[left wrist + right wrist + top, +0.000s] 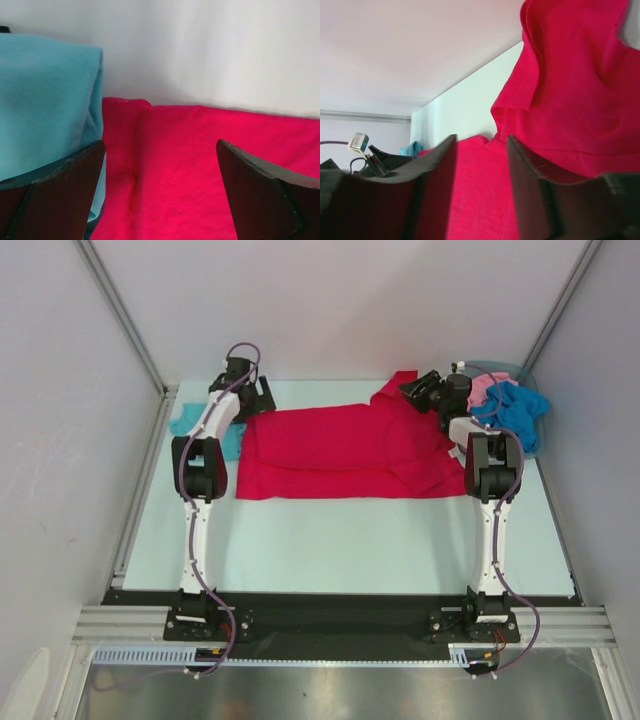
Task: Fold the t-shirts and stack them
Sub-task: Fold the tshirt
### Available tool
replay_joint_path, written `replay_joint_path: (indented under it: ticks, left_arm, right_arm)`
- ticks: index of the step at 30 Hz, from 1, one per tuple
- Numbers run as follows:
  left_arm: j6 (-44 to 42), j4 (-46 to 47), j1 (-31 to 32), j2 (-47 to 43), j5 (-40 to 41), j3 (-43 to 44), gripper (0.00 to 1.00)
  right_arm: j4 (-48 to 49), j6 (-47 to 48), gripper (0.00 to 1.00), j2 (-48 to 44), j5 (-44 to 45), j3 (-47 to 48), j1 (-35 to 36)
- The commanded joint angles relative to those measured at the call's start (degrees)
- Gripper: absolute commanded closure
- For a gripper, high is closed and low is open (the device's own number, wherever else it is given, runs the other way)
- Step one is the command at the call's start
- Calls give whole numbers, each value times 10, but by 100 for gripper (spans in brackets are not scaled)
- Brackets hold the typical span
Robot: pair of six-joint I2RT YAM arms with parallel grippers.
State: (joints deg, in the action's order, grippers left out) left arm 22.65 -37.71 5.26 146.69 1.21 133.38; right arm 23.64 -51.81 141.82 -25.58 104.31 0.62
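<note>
Your R gripper (pixel 425 390) is hovering over the far R corner of the red t-shirt (pixel 340 450). Its fingers (pixel 530 175) are standing apart, and in the wrist cam only red cloth further off is showing thru the gap, so it's gripping nothing. A loose fold of the red t-shirt, prob. a sleeve, is rising beside the R finger in that view. Your L gripper (pixel 252 388) is sitting at the far L corner of the red t-shirt w/ its jaws spread wide and nothing between them. The red t-shirt is lying spread across the table (pixel 350 540) betw. the two arms, its R end rumpled. The teal t-shirt (pixel 186 424) is lying folded just L of the red t-shirt, touching its L edge in the L wrist cam. To the R of the red t-shirt, the grey bin (pixel 520 368) is holding the pink t-shirt (pixel 487 388) and the blue t-shirt (pixel 520 410), both bunched up.
</note>
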Motion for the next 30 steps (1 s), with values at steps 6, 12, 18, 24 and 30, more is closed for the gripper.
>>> replay_joint_path:
  ticks: [6, 12, 18, 24, 30]
  left_arm:
    - [11, -16, -10, 6, -8, 39, 0]
    - [28, -7, -10, -3, -37, 8, 0]
    - [24, 1, -5, -29, -40, -18, 0]
    - [29, 5, 1, -35, -47, -30, 0]
    - [29, 18, 5, -58, -46, -62, 0]
  right_arm:
    - [-17, -1, 38, 27, -9, 40, -19]
    - [-108, -14, 38, 120, -18, 178, -8]
    - [-116, -35, 38, 167, -25, 231, 24]
    - [-112, -29, 38, 158, -32, 221, 32]
    - [-86, -26, 39, 121, -34, 165, 28]
